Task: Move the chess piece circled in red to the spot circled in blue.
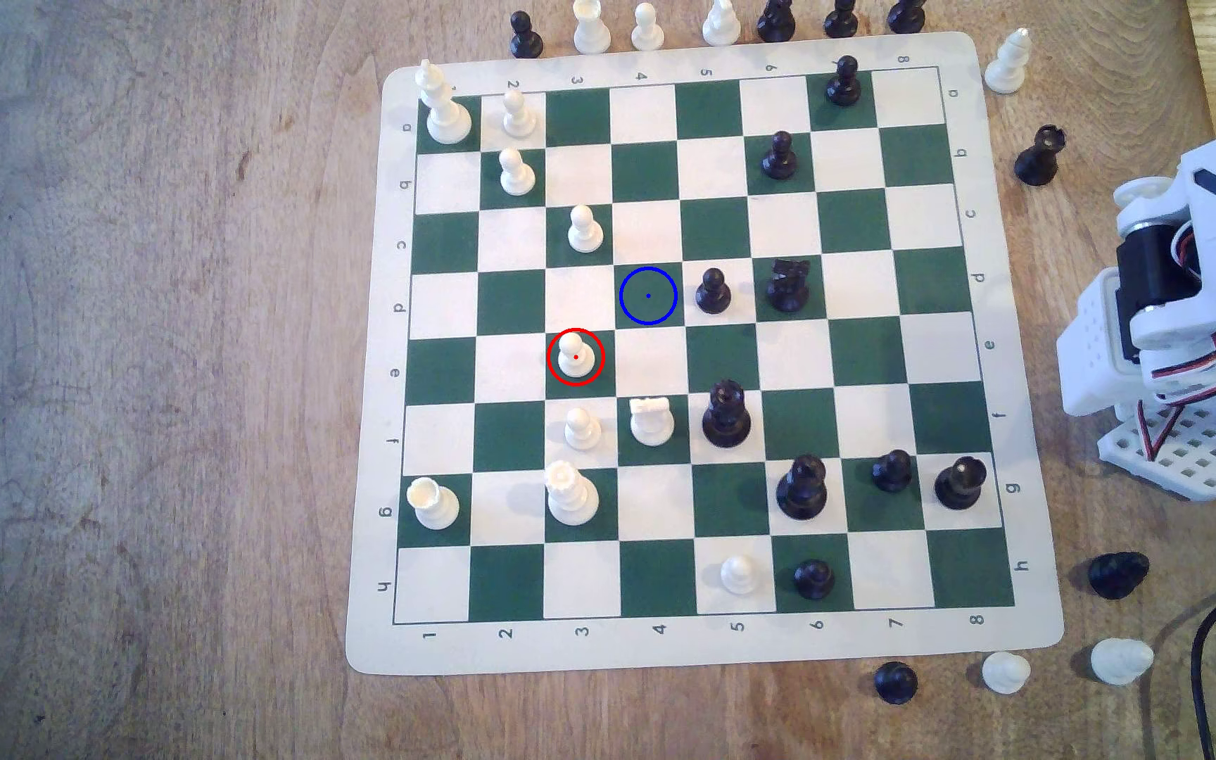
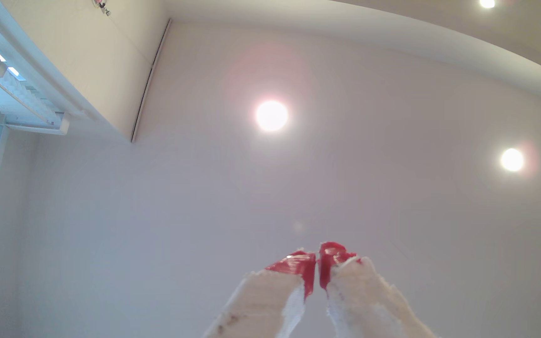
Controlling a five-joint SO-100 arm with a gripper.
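Observation:
The chess piece circled in red (image 1: 575,356) is a small cream-white pawn standing upright on a dark green square of the board (image 1: 371,643), left of centre in the exterior view. The spot circled in blue (image 1: 647,295) is a bare green square one column right and one row farther back. The white arm (image 1: 1190,292) is folded up off the board at the exterior view's right edge, far from both. In the wrist view my gripper (image 2: 317,256) points up at the ceiling, its red-tipped fingers (image 2: 298,265) pressed together with nothing between them.
A black pawn (image 1: 712,291) stands right beside the blue-ringed square, a white pawn (image 1: 584,229) diagonally behind it. A white pawn (image 1: 582,428) and white knight (image 1: 651,420) stand just in front of the red-ringed pawn. Captured pieces lie around the board; a black cable (image 1: 1212,643) runs at the right.

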